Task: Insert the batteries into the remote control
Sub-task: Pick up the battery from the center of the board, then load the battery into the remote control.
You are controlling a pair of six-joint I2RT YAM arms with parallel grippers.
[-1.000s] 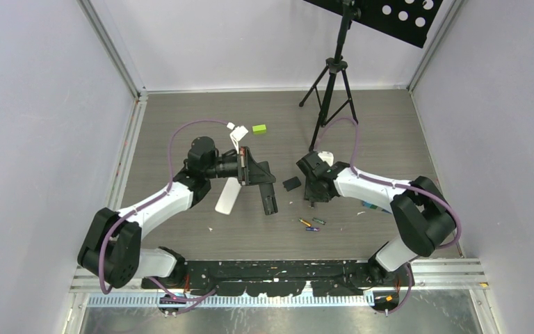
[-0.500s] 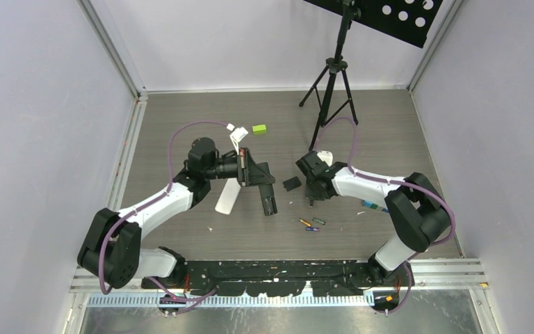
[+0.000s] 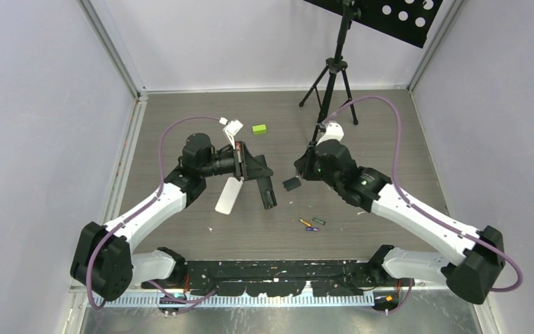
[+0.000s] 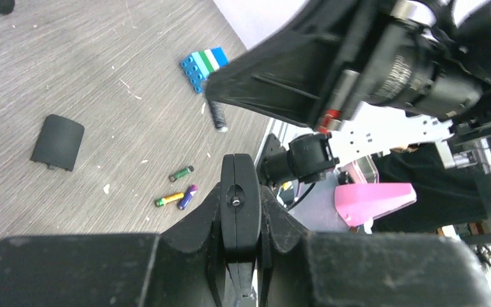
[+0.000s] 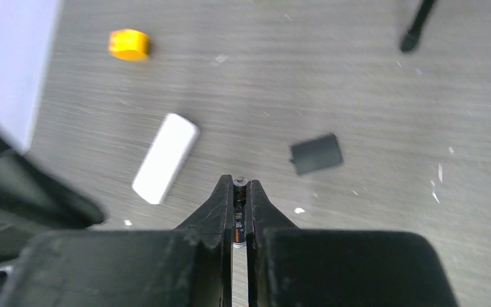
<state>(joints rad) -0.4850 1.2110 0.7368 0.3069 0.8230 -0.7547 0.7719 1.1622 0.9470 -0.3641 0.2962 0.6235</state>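
My left gripper (image 3: 256, 172) is shut on a black remote (image 3: 269, 195) and holds it edge-up; in the left wrist view (image 4: 240, 211) it stands between the jaws. My right gripper (image 3: 303, 169) is shut on a dark grey battery (image 5: 240, 214), lifted off the table just right of the remote; the battery's tip also shows in the left wrist view (image 4: 217, 115). A green battery (image 4: 181, 173), a yellowish one (image 4: 169, 199) and a blue-purple one (image 4: 188, 196) lie together on the table (image 3: 311, 224). A black battery cover (image 3: 291, 184) lies flat between the grippers.
A white oblong remote-like piece (image 3: 228, 195) lies under the left gripper. A green block (image 3: 259, 129) sits farther back. A tripod (image 3: 332, 83) stands at the back right. A blue and green brick (image 4: 203, 64) lies near the right arm.
My right arm has lifted off the table near the cover and swung up and back, carrying the dark battery. My left gripper with the remote has shifted slightly.
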